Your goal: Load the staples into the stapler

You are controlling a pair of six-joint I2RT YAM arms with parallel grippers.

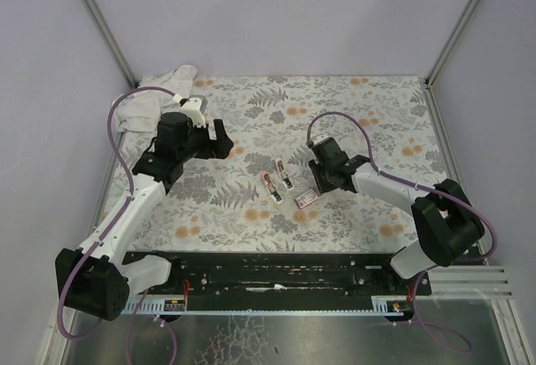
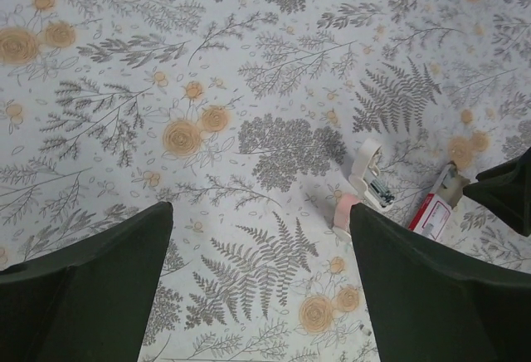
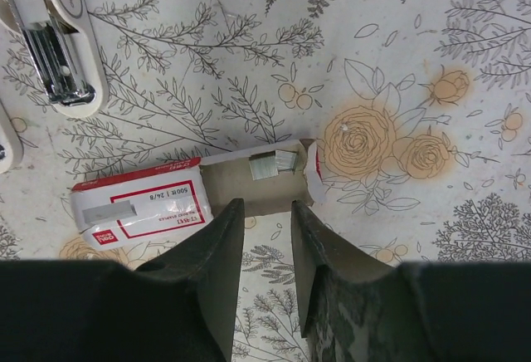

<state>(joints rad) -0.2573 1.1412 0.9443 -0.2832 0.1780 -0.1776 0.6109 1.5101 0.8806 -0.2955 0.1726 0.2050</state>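
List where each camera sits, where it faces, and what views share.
Top external: high behind the robot, facing down on the table; left arm, right arm show.
Left wrist: facing down; left claw shows, stapler by one finger.
Right wrist: facing down; right claw near the staple box.
Shared: all three show stapler and staple box.

Left arm climbs from its base toward 1 o'clock, wrist bent so the left gripper point(image 2: 261, 212) points to 3 o'clock. Jaws spread wide, nothing between them. Right arm folded at the elbow, forearm running toward 10 o'clock. The right gripper point(image 3: 267, 204) is tipped downward, fingers point(image 3: 217, 246) close together, narrow empty gap.
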